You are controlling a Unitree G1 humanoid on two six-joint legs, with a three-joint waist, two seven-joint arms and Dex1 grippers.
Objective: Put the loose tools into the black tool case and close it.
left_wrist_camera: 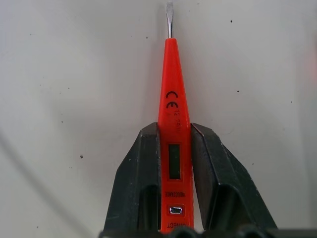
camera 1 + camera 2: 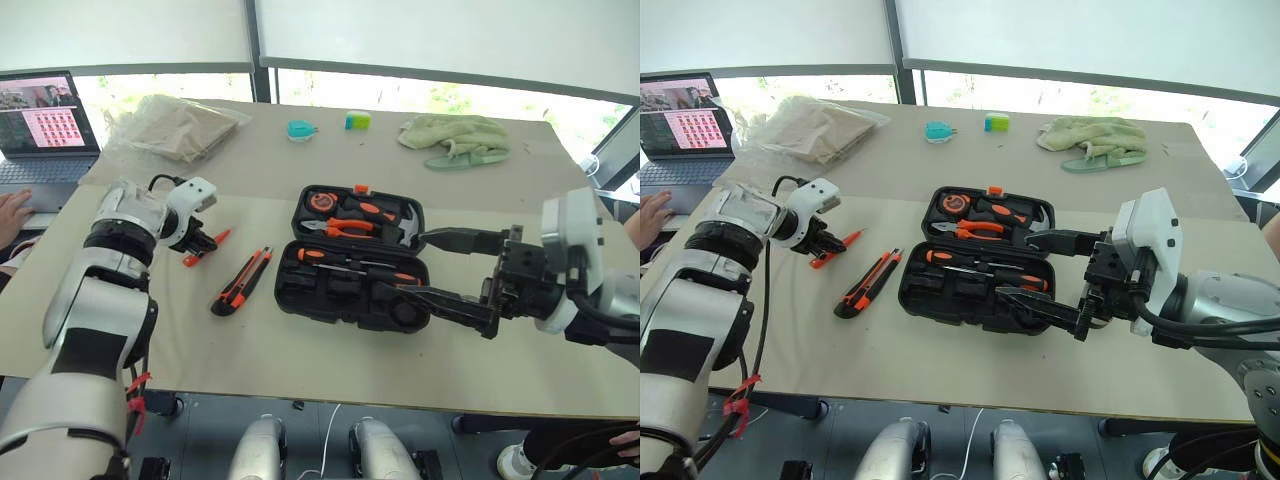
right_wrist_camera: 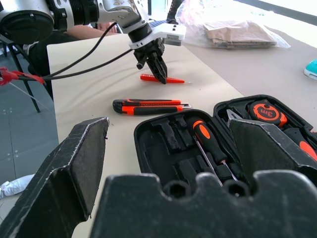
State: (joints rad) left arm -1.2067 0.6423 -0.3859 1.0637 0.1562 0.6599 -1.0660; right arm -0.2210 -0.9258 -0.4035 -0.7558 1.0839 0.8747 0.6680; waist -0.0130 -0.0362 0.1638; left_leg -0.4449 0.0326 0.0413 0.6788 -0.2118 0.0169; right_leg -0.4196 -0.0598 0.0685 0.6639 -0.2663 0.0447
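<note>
The black tool case (image 2: 286, 291) lies open mid-table. Its far half holds pliers, a hammer and a tape measure. Two screwdrivers (image 2: 352, 259) lie in slots of the near half. Left of the case an orange-black utility knife (image 2: 242, 281) rests on the table. Further left lies a slim orange screwdriver (image 1: 172, 84); my left gripper (image 2: 204, 243) points down at it and is shut on its handle, a finger pressed on each side. My right gripper (image 2: 400, 265) hovers open at the case's right end, one finger over each half.
A laptop (image 2: 45, 120) and a person's hand (image 2: 12, 210) are at the far left. A plastic bag of brown material (image 2: 175, 125), a teal object (image 2: 300, 129), a small green-blue object (image 2: 357, 120) and a green cloth (image 2: 455, 138) line the table's back.
</note>
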